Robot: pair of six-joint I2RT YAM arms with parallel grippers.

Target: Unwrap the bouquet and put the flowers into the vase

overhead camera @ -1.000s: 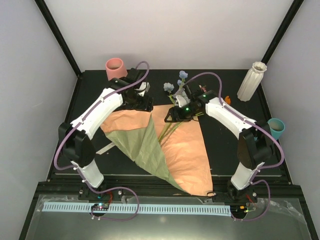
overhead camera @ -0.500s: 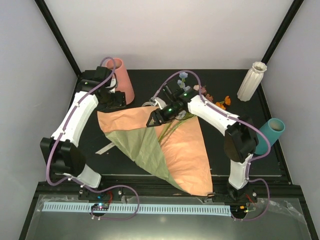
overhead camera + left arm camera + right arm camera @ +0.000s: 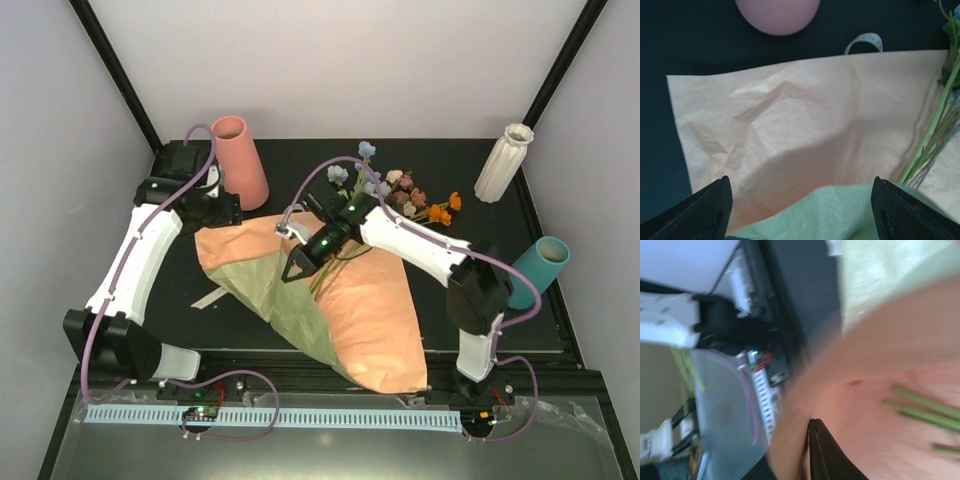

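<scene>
Top camera gives the whole layout. The paper sheet of the bouquet lies spread flat on the dark surface, peach side up, with one olive-green flap folded over on its left half. The flowers lie across its far edge, blooms out on the bare surface and stems running back onto the paper. The ribbed white vase stands upright in the far right corner, well apart from the flowers. A pink vase stands far left and a teal vase at the right edge.

Left wrist cam shows what the top view can't. The left claw is spread wide with nothing between its fingers, hanging over the crinkled paper. You also see a small white loop of tape just off the paper's far edge, and the pink vase's rounded side.

Right wrist cam is badly smeared. The right claw looks clenched, fingers pressed together over the peach paper, with green stems just beside it. I can't tell if it has pinched anything. From above it sits well above the paper, where the stems cross the flap's edge.
</scene>
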